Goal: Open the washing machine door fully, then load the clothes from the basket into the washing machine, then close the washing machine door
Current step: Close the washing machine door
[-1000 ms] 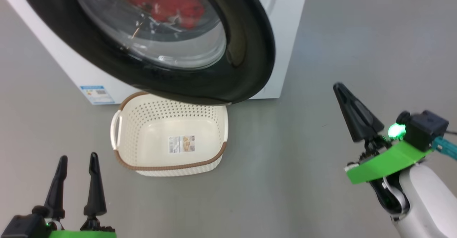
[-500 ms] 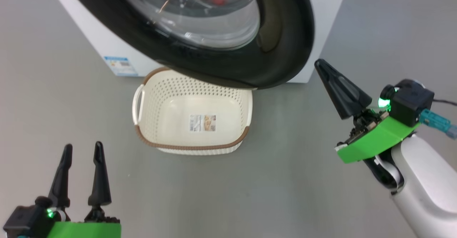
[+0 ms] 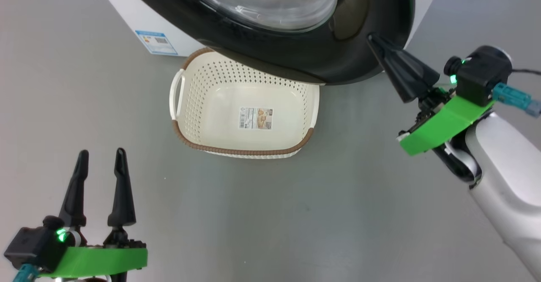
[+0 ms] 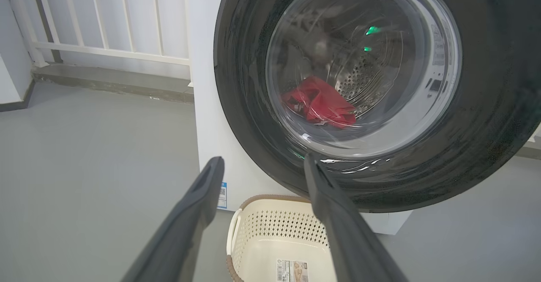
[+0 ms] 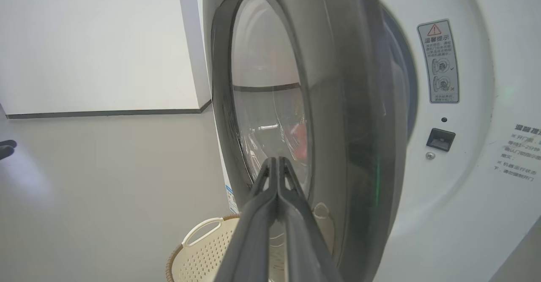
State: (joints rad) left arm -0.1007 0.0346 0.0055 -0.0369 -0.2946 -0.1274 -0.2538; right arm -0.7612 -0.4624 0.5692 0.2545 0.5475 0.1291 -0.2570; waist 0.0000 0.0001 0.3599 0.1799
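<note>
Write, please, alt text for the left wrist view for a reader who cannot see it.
Red clothes lie in the drum, seen through the glass of the black washing machine door. Below stands the cream basket, between the left gripper's two open fingers.

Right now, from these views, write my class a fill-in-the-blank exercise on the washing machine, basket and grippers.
1. The basket is ____ except for a paper label.
2. The clothes seen through the washing machine door are ____ in colour.
3. The left gripper is ____.
4. The right gripper, its tip by the door's rim, is ____.
Missing words: empty; red; open; shut.
</note>
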